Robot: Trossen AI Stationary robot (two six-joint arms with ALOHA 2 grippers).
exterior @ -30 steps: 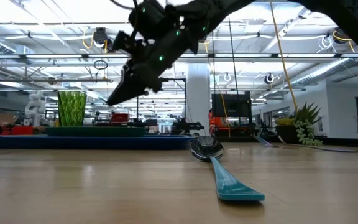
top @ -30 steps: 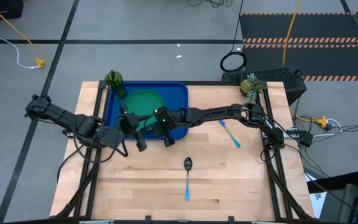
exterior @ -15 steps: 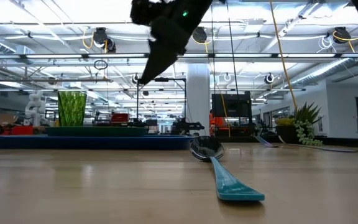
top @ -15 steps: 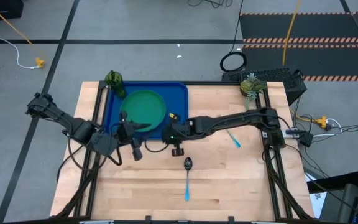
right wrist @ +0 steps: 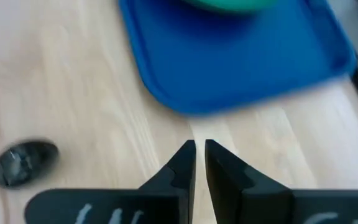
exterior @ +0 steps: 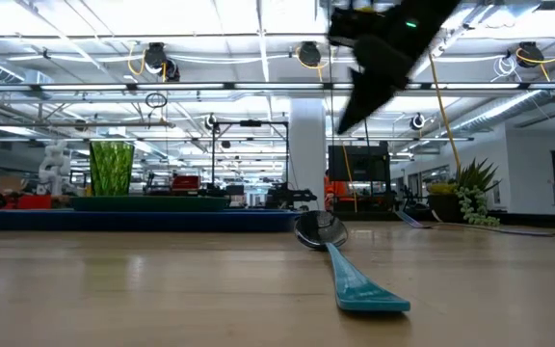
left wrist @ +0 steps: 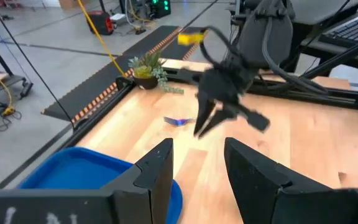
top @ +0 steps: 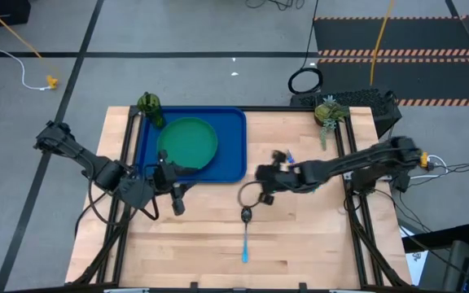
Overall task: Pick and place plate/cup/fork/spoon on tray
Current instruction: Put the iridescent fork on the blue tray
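Observation:
The green plate [top: 188, 140] lies on the blue tray [top: 230, 134] at the table's far left. The olive cup [top: 149, 104] stands at the tray's far left corner. The spoon [top: 245, 234] lies on the bare wood near the middle, its dark bowl [right wrist: 23, 162] toward the tray. The fork [top: 288, 155] shows only a blue bit beside my right arm. My right gripper [top: 263, 185] hangs shut and holds nothing, above the wood between the tray and the fork. My left gripper [top: 176, 189] is open over the tray's near edge.
A small potted plant [top: 327, 112] stands at the table's far right corner. A black cable loop [top: 249, 194] hangs from my right arm just above the spoon's bowl. Bare wood runs along the table's near side and right of the spoon.
My right gripper has swung from above the tray's near right corner toward the table's right edge, rolling as it went, and has stayed shut and empty. My left gripper has drawn back a little toward the near edge. Plate, cup and spoon have kept still.

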